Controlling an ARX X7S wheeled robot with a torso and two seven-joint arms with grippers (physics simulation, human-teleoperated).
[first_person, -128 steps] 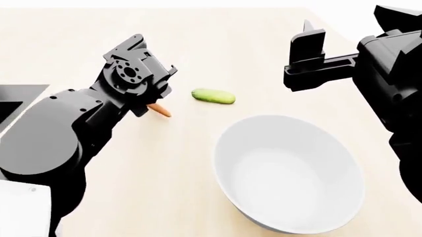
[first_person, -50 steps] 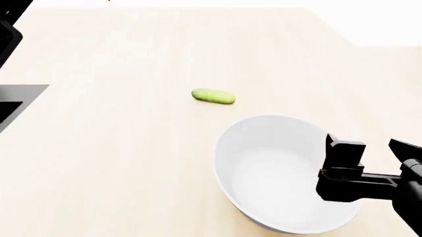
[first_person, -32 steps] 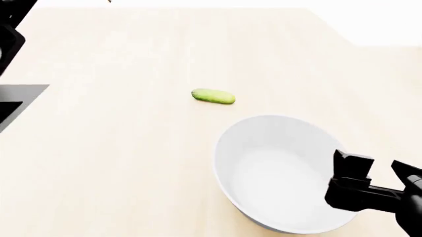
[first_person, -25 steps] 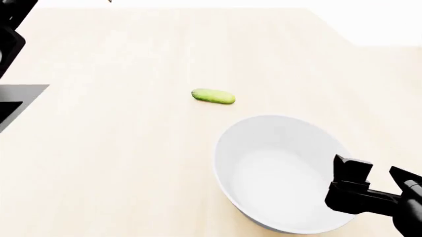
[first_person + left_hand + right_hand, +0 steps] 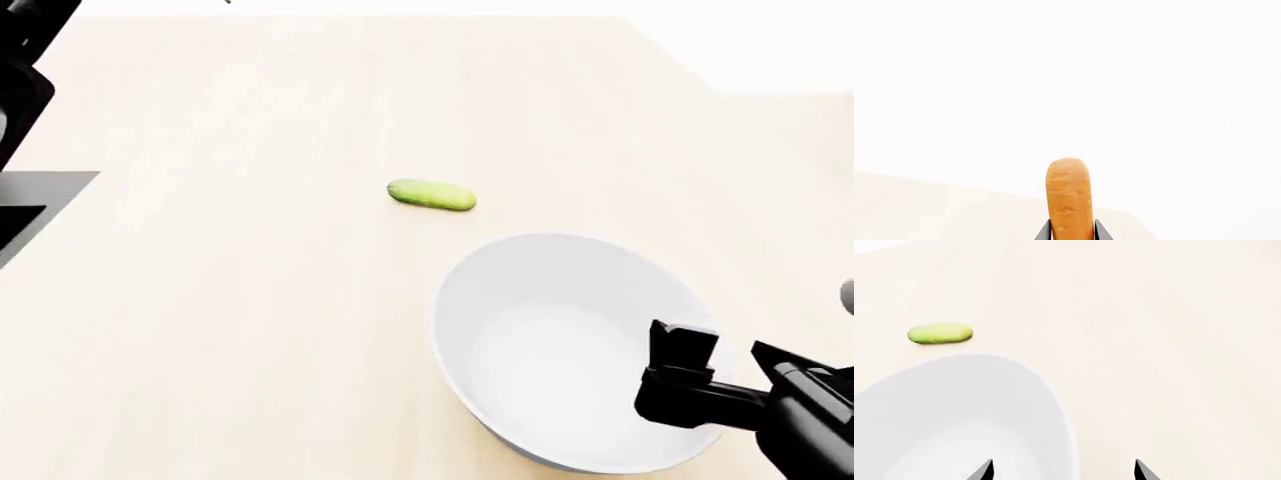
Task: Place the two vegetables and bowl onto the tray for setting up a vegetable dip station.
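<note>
A: Left wrist view? 
B: Left gripper (image 5: 1069, 235) clamped on the carrot (image 5: 1069, 197), tip pointing out past the fingers, carried clear of the surface, probably for the tray; tray not visible.

A: Head view? 
B: Right gripper (image 5: 714, 358) at the bowl (image 5: 554, 345) rim; cucumber (image 5: 431, 195) well beyond.

A: Right wrist view? 
B: Fingers apart, straddling the rim, likely for a pinch.

head overhead, right wrist shares cucumber (image 5: 431, 195)
</note>
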